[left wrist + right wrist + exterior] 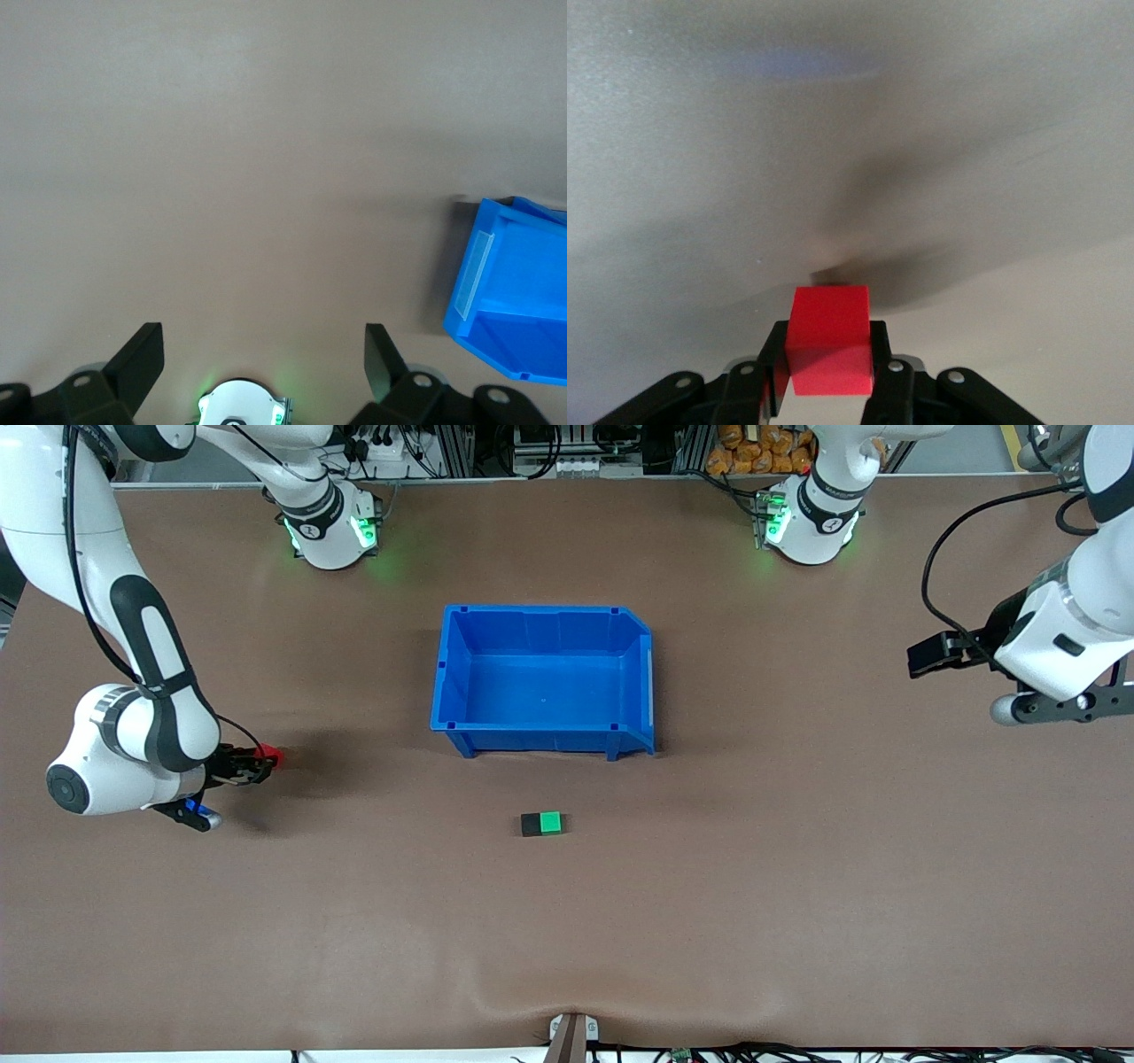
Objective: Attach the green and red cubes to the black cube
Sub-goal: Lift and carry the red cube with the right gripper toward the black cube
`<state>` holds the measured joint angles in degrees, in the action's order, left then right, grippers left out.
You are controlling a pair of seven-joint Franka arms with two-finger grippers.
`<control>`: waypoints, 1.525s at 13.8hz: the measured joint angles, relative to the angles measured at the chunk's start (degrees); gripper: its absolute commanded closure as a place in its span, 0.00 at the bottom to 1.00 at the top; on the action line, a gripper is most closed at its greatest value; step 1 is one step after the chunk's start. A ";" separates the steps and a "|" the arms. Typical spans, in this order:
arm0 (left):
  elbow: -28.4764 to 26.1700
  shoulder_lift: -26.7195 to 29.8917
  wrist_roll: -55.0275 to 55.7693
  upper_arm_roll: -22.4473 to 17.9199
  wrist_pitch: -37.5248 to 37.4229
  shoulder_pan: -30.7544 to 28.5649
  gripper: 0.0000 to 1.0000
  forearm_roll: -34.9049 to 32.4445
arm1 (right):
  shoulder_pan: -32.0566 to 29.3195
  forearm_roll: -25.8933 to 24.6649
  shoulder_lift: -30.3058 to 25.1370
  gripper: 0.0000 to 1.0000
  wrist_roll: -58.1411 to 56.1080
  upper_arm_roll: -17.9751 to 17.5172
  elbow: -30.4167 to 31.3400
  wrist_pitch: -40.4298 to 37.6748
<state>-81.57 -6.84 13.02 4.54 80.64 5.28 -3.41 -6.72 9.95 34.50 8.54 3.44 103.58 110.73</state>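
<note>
Looking down from the front, I count one red cube (pixel 271 756) pinched in the right hand (pixel 257 763) at its end of the brown surface (pixel 797 868), one green cube (pixel 551 823) touching one black cube (pixel 531 825), and one blue bin (pixel 542 682) farther back. Left wrist view: the left hand (pixel 264 359) hangs spread wide over bare surface beside the bin. Right wrist view: the fingers (pixel 890 376) clamp the red cube.

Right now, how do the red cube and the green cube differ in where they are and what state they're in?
The red cube is clamped in the right hand toward the right arm's end of the table; the green cube lies on the table, with no hand on it. The green cube sits joined against the black cube, nearer the front camera than the blue bin; the red cube touches neither. They look equal in size.
</note>
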 measured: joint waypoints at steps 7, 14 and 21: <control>-10.00 8.40 -0.46 0.03 4.51 -0.99 0.00 0.42 | 0.69 0.21 -0.05 1.00 7.05 -0.03 -2.02 -3.18; -9.39 9.63 -6.03 -0.42 5.25 -4.09 0.00 2.75 | 0.77 3.99 -0.49 1.00 14.87 -0.07 -3.10 -3.77; -11.62 12.58 -6.22 0.32 7.15 -3.86 0.00 2.75 | 2.59 8.57 -0.86 1.00 20.91 -0.18 -4.08 -4.32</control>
<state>-93.19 5.73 6.81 4.86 87.79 1.42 -0.66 -4.13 18.52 33.64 29.45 3.26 99.50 106.41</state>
